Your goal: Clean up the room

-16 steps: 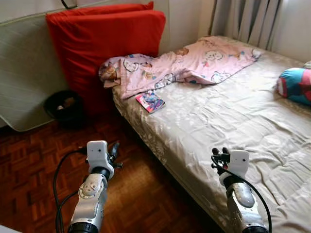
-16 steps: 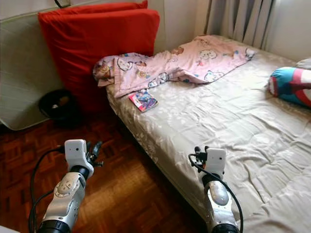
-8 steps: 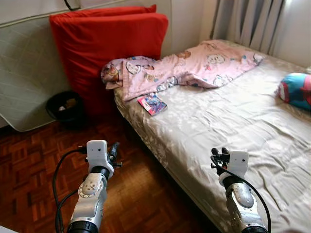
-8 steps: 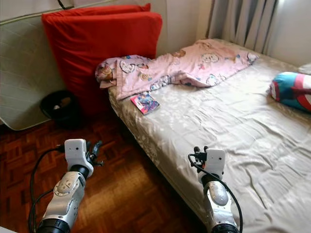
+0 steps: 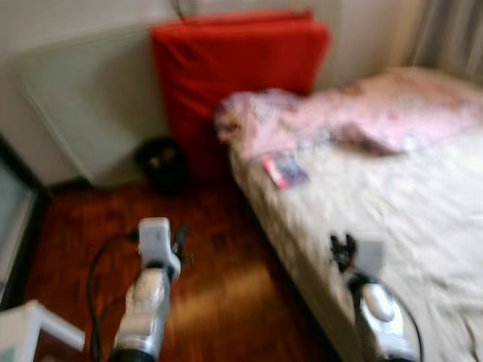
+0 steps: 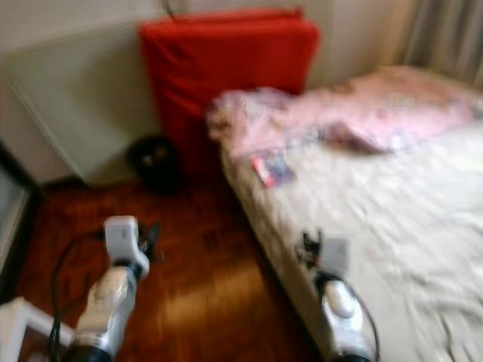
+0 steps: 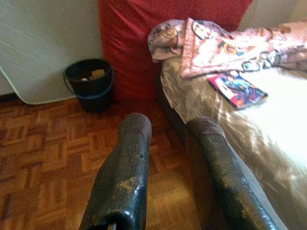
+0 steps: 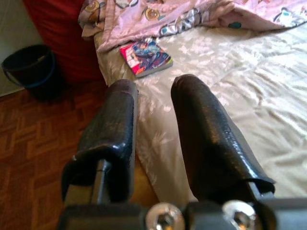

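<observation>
Bed (image 5: 392,204) on right; blanket (image 5: 355,121) and book (image 8: 146,57) lie on it. Bucket (image 7: 88,84) on floor (image 7: 48,143) left of bed, against upright mattress (image 5: 234,83).

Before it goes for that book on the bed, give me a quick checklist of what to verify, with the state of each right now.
1. Left pincer holds nothing, fingers apart: ok.
2. Right pincer holds nothing, fingers apart: ok.
3. Book lies flat on the bed, uncovered by the pink blanket: ok.
4. Head views sharp enough to aim: not ok, blurred.
5. Bucket stands on the floor, apart from the book: ok.
6. Book within reach: cannot tell.
</observation>
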`<state>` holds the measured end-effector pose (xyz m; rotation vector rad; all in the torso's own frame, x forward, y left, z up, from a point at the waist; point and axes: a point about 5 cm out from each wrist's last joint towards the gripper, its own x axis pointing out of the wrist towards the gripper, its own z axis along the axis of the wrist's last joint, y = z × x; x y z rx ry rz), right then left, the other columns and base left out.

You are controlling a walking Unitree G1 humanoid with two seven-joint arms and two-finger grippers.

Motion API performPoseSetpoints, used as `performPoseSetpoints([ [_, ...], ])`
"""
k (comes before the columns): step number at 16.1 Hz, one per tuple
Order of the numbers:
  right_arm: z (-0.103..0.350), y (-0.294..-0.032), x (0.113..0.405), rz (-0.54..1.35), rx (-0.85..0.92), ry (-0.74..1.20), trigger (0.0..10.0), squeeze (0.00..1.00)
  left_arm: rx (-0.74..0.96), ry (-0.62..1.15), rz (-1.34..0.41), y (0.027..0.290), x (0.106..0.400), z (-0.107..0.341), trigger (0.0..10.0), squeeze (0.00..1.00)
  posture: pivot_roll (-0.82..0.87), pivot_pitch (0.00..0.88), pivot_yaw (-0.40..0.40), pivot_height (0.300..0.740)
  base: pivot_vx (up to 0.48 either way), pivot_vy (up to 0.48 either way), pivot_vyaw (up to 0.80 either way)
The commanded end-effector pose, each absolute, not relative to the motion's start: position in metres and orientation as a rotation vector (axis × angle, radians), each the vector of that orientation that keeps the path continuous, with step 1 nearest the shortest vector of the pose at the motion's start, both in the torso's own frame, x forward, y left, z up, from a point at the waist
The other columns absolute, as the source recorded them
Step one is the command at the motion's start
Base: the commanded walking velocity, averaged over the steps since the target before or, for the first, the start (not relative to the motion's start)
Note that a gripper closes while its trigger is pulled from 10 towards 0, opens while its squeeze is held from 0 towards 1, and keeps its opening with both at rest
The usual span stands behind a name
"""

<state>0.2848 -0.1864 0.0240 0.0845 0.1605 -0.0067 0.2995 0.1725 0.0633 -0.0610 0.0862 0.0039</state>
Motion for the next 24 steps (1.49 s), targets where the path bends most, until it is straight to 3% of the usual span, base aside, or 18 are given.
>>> performPoseSetpoints([
  [1,0.0248,-0.1775,0.2873,0.015,0.104,0.16,10.0,0.0,-0.03,0.072,0.017,0.1797,0.3014,0.0676,10.0,0.0,-0.04,0.018,0.073,0.74,0.285,0.0,0.0],
  [11,0.0239,-0.174,0.2855,0.044,0.097,0.158,10.0,0.0,-0.029,0.07,0.018,0.1801,0.3012,0.0679,10.0,0.0,-0.05,0.028,0.074,0.74,0.282,0.0,0.0],
  [17,0.0238,-0.1717,0.2848,0.054,0.106,0.157,10.0,0.0,-0.027,0.069,0.021,0.1803,0.3014,0.0685,10.0,0.0,-0.05,0.03,0.075,0.74,0.283,0.0,0.76],
  [24,0.0223,-0.1713,0.2841,0.046,0.13,0.164,10.0,0.0,-0.024,0.071,0.018,0.1821,0.3007,0.0684,10.0,0.0,-0.05,0.031,0.083,0.74,0.291,0.0,0.0],
])
